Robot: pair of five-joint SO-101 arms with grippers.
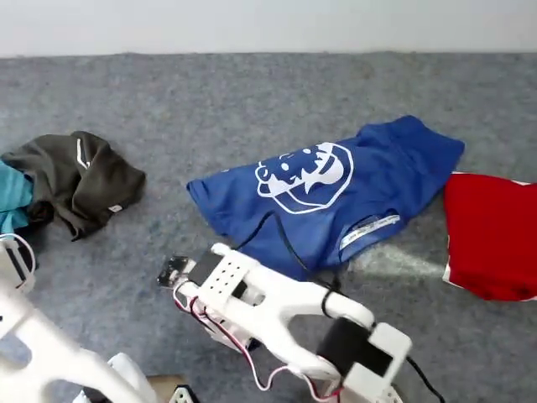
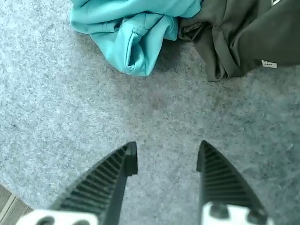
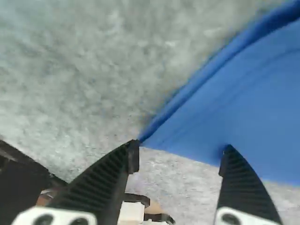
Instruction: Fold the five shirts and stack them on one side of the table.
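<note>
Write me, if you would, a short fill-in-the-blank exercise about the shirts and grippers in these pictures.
1. The shirt with the white print is ____.
2. The shirt at the right edge of the high view is ____.
3. The left gripper, near the teal shirt, and the right gripper, at the printed shirt's edge, are both ____.
Missing words: blue; red; open.

Grey carpeted table (image 1: 210,92) with blue shirt (image 1: 394,176), red shirt (image 1: 491,235), dark olive shirt (image 1: 75,176), teal shirt (image 1: 10,197)
</note>
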